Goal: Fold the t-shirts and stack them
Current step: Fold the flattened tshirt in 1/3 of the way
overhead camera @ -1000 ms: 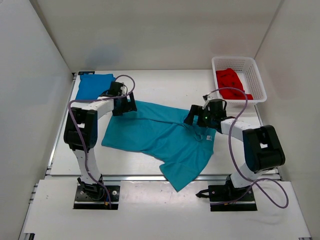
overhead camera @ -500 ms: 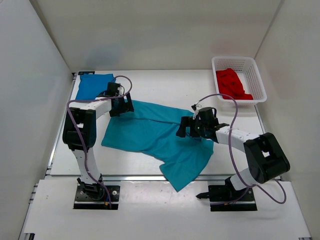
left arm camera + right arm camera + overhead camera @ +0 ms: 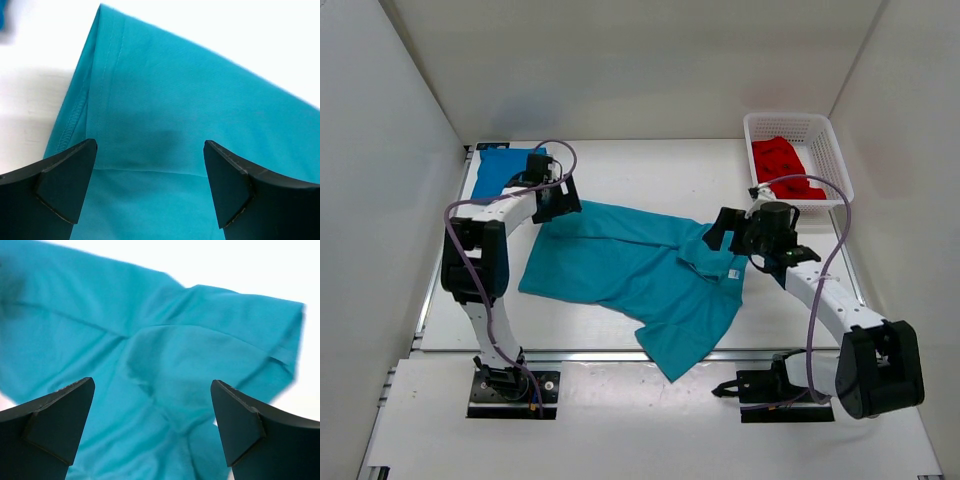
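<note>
The teal t-shirt [image 3: 640,275] lies spread across the middle of the table, its lower edge hanging over the front edge. It fills the left wrist view [image 3: 165,115] and the right wrist view [image 3: 165,370]. My left gripper [image 3: 552,200] is open over the shirt's far-left corner. My right gripper [image 3: 725,232] is open over the shirt's collar end at the right. The royal blue t-shirt [image 3: 502,168] lies folded at the back left. The red t-shirt [image 3: 782,165] lies in the white basket [image 3: 828,140].
The white mesh basket stands at the back right corner. White walls close in the table on the left, back and right. The front edge of the table runs under the teal shirt's hanging part.
My right gripper has moved slightly right and back. My left gripper has shifted slightly back and left. The teal shirt's right part is still creased.
</note>
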Robot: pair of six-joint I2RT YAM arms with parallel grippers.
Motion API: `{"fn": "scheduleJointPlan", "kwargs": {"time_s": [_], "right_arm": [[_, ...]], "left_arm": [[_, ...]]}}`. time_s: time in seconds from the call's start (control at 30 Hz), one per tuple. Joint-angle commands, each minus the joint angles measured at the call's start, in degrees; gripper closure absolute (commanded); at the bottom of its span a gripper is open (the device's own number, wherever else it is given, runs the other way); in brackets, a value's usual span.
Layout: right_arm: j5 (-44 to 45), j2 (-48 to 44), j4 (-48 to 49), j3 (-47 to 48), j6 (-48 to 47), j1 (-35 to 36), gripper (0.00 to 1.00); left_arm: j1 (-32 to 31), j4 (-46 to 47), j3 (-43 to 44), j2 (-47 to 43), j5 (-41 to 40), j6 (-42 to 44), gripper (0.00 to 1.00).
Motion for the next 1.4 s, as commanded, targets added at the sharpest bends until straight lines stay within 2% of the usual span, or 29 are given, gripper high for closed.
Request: {"fn": "scheduleJointPlan", "kwargs": {"time_s": [0.0, 0.23, 0.4, 0.53, 0.6, 0.73, 0.93, 1.1, 1.3, 1.37], "right_arm": [[3.62, 1.05, -2.72, -1.54, 1.52, -2.22, 0.01], [6.7, 10.0, -4.84, -0.31, 4.68, -0.39, 0.01], [11.87, 18.35, -10.63, 4.08, 6.01, -1.16, 0.01], [17.33, 23.63, -15.56, 11.62, 5.39, -2.84, 0.01], [16.46, 27.75, -16.35, 14.54, 4.34, -4.68, 0.01], [15.58, 35.49, -17.5, 23.93, 2.49, -5.65, 0.01], [16.82, 44.38, -22.5, 40.71, -2.95, -4.95, 0.01], [15.93, 37.9, -19.44, 40.39, -8.4, -2.23, 0.01], [11.19, 24.8, -17.59, 35.12, -9.11, 2.08, 0.01], [13.46, 19.46, -17.76, 30.65, -8.85, 4.96, 0.0]], "left_arm": [[-1.56, 0.32, 2.42, -6.02, -0.7, 0.85, 0.01], [-2.97, 0.58, 1.1, -1.19, 1.84, -0.19, 0.02], [-3.06, 1.11, -1.45, 1.18, 2.71, -0.81, 0.01], [-3.15, 1.56, -3.47, 1.45, 2.72, -1.43, 0.02], [-3.06, 0.86, -3.91, 1.89, 1.5, -1.25, 0.01], [-1.48, -0.03, -2.42, 3.03, 4.12, -2.04, 0.01], [-2.01, -3.8, 3.28, 4.52, -0.45, 0.15, 0.01], [0.54, -4.34, 5.58, 0.84, 1.48, -0.28, 0.02], [-2.88, -6.61, 5.15, -10.75, -0.7, 1.3, 0.01], [-2.89, -8.37, 2.0, -16.8, -1.15, -0.01, 0.02]]}}
